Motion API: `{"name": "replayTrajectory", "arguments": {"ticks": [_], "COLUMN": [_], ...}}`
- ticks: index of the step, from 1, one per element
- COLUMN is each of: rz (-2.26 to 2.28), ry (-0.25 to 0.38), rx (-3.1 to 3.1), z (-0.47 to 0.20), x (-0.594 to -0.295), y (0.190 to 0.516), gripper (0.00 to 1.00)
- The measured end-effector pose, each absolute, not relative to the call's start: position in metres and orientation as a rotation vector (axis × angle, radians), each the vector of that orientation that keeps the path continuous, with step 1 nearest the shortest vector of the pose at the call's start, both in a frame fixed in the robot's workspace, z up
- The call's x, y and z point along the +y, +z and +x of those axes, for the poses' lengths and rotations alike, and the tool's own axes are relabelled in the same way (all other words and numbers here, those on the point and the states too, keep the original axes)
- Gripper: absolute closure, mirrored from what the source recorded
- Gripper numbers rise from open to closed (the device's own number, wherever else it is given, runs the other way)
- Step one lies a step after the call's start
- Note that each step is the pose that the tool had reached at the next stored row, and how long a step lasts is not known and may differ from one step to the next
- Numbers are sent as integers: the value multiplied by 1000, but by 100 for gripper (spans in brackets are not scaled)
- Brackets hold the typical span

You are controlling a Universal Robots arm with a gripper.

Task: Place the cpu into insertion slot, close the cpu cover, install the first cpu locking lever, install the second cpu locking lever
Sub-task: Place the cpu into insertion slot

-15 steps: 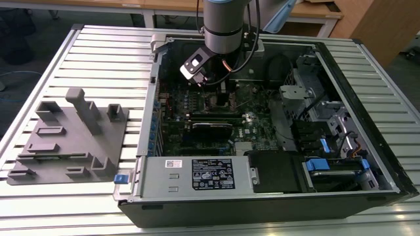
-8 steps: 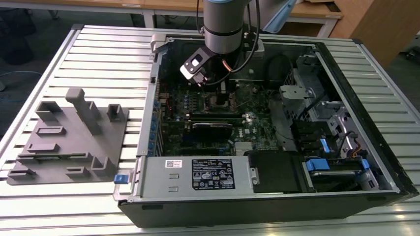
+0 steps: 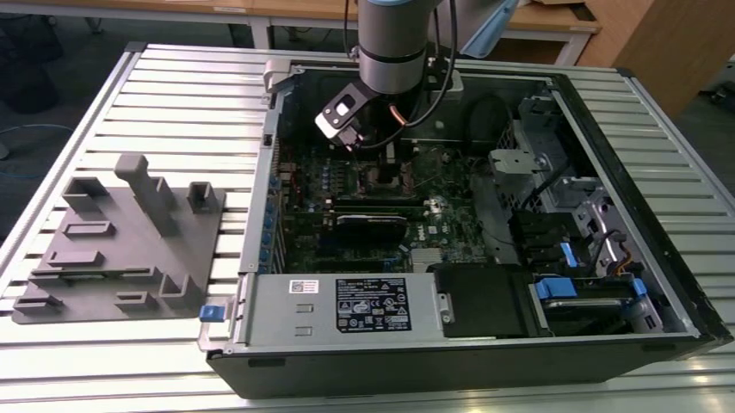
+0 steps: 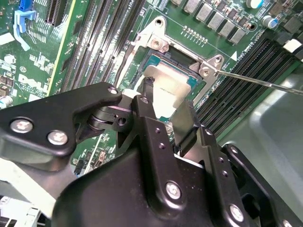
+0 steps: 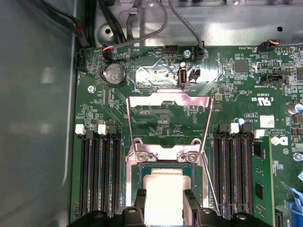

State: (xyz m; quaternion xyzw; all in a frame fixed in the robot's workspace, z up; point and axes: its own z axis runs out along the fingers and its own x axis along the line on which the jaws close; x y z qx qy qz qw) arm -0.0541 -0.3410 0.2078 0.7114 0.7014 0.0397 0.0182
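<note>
Pincer: we see the pincer clenched on the cpu, its black fingers pressed against two opposite edges of the chip.
Cpu: it sits between those fingers with its pale top facing up, directly over the insertion slot; we cannot tell whether it is fully seated.
Insertion slot: we see its teal-edged rim around the chip, set in the green motherboard between two banks of memory slots.
Cpu cover: the cpu cover lies swung open on the board just beyond the slot, apart from the pincer.
Locking levers: a thin locking lever runs along each side of the open cover.
Setting: in the exterior view we see the arm reaching down into the open computer case on the slatted bench; a grey fixture tray lies towards the exterior view's left of the case.
</note>
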Motion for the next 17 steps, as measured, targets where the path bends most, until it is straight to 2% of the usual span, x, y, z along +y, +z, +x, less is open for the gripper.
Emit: {"name": "replayTrajectory", "arguments": {"ticks": [7,8,9,11,12,17], "rz": [2210,2210,2210,2210,2211,2225], "ry": [122,122,122,121,121,92], "rx": [2179,2179,2179,2180,2180,2193], "z": [-54,-54,-54,-54,-54,-54], "x": [-341,-341,-341,-341,-341,-341], "y": [208,208,208,208,208,207], "gripper": [56,58,65,65,71,71]}}
